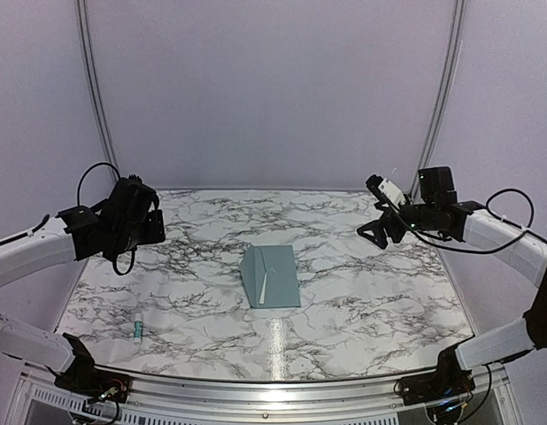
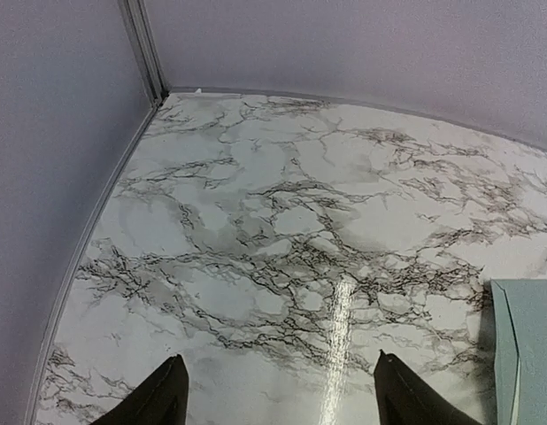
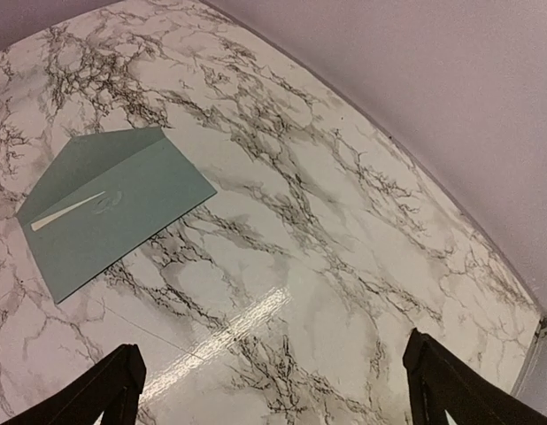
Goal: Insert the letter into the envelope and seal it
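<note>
Grey-blue envelope [image 1: 272, 275] flat mid-table, flap open (pale strip along edge); letter not visible.

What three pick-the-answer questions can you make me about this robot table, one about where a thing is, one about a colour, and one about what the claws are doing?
1. Where does the small tube lie?
A. Near the left arm's side of the table
B. On top of the envelope
C. At the far right corner

2. What colour is the envelope?
A. Bright red
B. Grey-blue
C. Yellow

3. What are the left gripper and the right gripper doing?
A. Both squeezing the envelope
B. One is holding the tube
C. Both open, up in the air, holding nothing

Answers:
1 A: the top view shows the tube at the near left, well apart from the envelope.
2 B: the flat envelope in the middle looks slate grey-blue in every view.
3 C: each wrist view shows fingers spread wide with only bare marble between them.
</note>
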You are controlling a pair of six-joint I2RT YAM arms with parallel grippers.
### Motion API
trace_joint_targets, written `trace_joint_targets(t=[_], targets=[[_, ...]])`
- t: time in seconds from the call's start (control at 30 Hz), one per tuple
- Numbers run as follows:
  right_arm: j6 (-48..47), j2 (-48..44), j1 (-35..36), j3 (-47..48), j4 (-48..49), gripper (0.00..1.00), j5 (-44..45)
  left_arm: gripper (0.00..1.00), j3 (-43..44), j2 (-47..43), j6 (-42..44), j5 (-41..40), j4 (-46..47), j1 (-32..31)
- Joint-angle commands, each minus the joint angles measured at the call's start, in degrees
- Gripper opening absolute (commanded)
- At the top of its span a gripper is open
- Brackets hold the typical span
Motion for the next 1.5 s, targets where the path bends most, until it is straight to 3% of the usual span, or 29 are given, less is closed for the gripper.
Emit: trace_joint_targets(t=[0.0, 0.2, 0.37, 0.7, 0.9, 1.07, 1.27, 1.47], targets=[[0.75, 1.84, -1.17, 3.45, -9.32, 0.98, -4.35, 0.71, 3.28, -3.39, 2.34, 7.52, -7.96, -0.21], [-0.59, -5.71, -1.17, -1.3, -4.41, 0.98, -3.75, 0.6, -4.63, -8.9, -5.7, 15.18, -14.18, -0.31], [-1.88, -4.18, -1.17, 2.8, -8.59, 0.92, -6.18, 0.54, -5.59, -9.15, -10.61, 18.25, -21.0, -0.73], [-0.93, -2.01, -1.16, 2.9, -9.01, 0.85, -15.84, 0.49, -17.52, -8.71, -15.77, 28.53, -21.91, -0.74], [-1.31, -1.23, -1.19, 2.82, -9.9, 0.8, -17.42, 0.61, -18.87, -7.49, -18.11, 29.88, -22.34, -0.74], [-1.48, -1.73, -1.17, 2.69, -10.15, 0.79, -17.67, 0.5, -20.17, -2.78, -20.21, 31.44, -22.28, -0.74], [-1.95, -1.56, -1.08, 2.38, -10.75, 0.79, -18.74, 0.46, -21.44, -3.66, -22.8, 31.0, -22.15, -0.74], [-2.77, -0.6, 0.07, 2.22, -11.31, 0.77, -18.82, 0.35, -22.43, -1.89, -22.57, 31.08, -21.9, -0.74]])
